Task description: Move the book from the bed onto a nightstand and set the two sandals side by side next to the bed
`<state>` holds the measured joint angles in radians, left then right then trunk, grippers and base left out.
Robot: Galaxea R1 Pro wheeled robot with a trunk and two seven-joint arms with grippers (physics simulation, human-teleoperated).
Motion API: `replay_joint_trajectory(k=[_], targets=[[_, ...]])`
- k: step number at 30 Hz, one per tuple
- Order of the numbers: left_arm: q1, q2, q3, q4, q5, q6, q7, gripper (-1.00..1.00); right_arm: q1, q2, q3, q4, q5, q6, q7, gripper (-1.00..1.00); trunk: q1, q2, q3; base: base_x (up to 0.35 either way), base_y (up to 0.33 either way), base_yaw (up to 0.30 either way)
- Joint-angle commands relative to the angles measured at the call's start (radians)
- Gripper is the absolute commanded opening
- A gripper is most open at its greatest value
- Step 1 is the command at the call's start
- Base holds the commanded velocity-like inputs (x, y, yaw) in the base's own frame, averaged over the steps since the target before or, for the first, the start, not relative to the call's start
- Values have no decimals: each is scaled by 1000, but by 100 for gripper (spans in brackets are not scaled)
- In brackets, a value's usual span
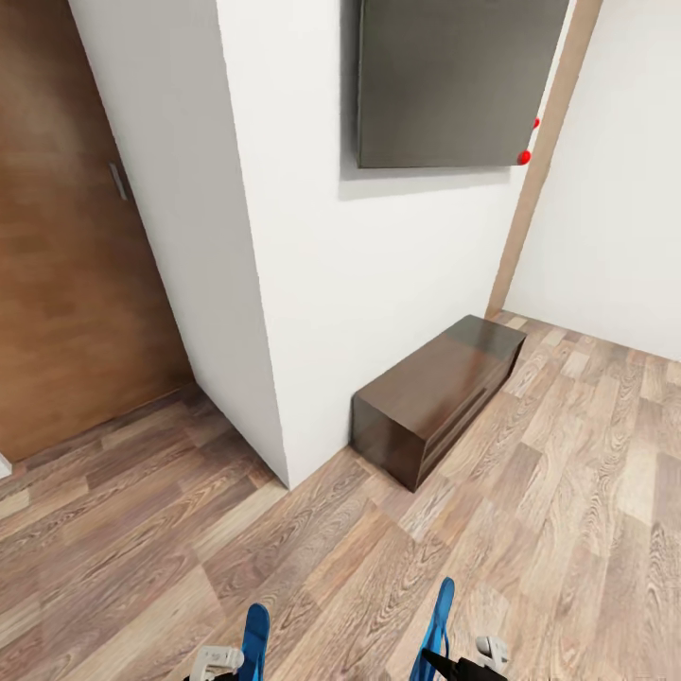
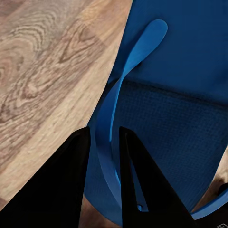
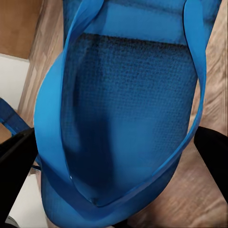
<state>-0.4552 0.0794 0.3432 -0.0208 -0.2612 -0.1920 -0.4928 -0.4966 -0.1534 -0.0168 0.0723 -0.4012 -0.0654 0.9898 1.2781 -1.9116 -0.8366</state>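
We are holding one blue sandal [image 2: 175, 118] in our left gripper [image 2: 104, 142]; its two dark fingers are pinched on a thin blue strap [image 2: 111, 109]. The other sandal [image 3: 123, 109] hangs in our right gripper [image 3: 114, 156], whose fingers sit wide on both sides of it, clamped on its edges. From the head, both sandals stick up above the wood floor [image 1: 284, 549]. Ahead are a low dark cabinet [image 1: 435, 392], a white wall [image 1: 378, 284], a dark panel [image 1: 454, 80] and a brown door [image 1: 66, 236].
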Motion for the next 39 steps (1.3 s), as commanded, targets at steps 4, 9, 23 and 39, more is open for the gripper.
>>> replay_joint_trajectory(k=[4,9,23,39], targets=[[0,0,8,1,-12,-6,0,-100,-2,0,-1,4,1,-7,3,-100,0,0,-1,0,0,-283],[0,-2,8,1,-12,-6,0,-100,-2,0,-2,4,1,-7,3,-100,0,0,-1,0,0,-282],[0,-7,8,1,-12,-6,0,-100,-2,0,-2,4,1,-7,3,-100,0,0,-1,0,0,-282],[0,-9,8,1,-12,-6,0,-100,-2,0,-1,4,1,-7,3,-100,0,0,-1,0,0,-283]])
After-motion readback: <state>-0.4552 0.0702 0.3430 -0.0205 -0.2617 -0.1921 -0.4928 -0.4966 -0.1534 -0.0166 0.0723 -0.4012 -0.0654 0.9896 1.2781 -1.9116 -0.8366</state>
